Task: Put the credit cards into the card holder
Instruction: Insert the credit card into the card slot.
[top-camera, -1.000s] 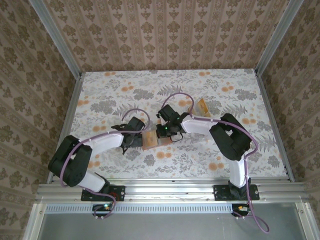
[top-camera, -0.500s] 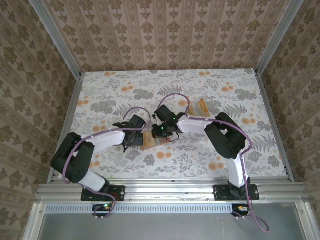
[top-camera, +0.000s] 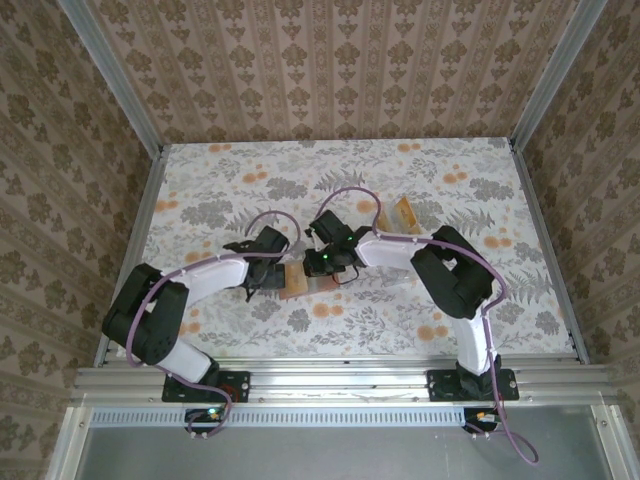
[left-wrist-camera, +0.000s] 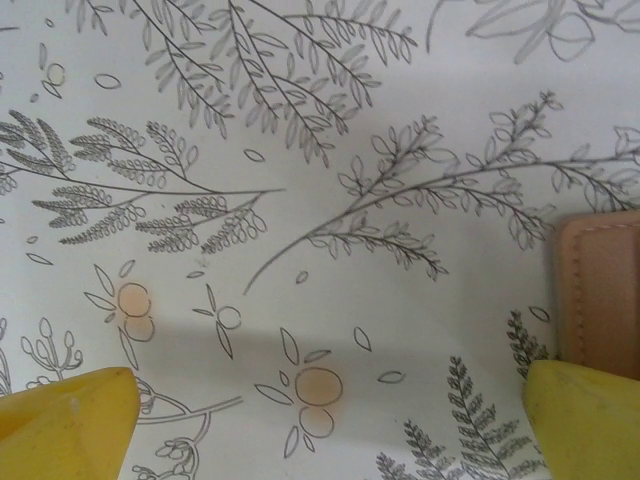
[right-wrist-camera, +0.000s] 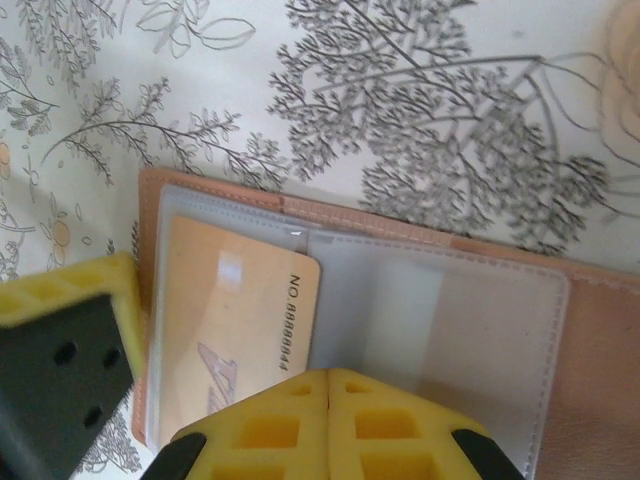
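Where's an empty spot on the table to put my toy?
The far strip of the table along the back wall is bare, and so is the right side past the credit cards. The middle is crowded: left gripper and right gripper crowd the card holder.

Readable print: "NO." then a run of 8s, last digits unclear, sideways along the edge of the thin tan-orange rectangular card (right-wrist-camera: 235, 320) inside the salmon-brown leather-like card holder (right-wrist-camera: 600, 340).
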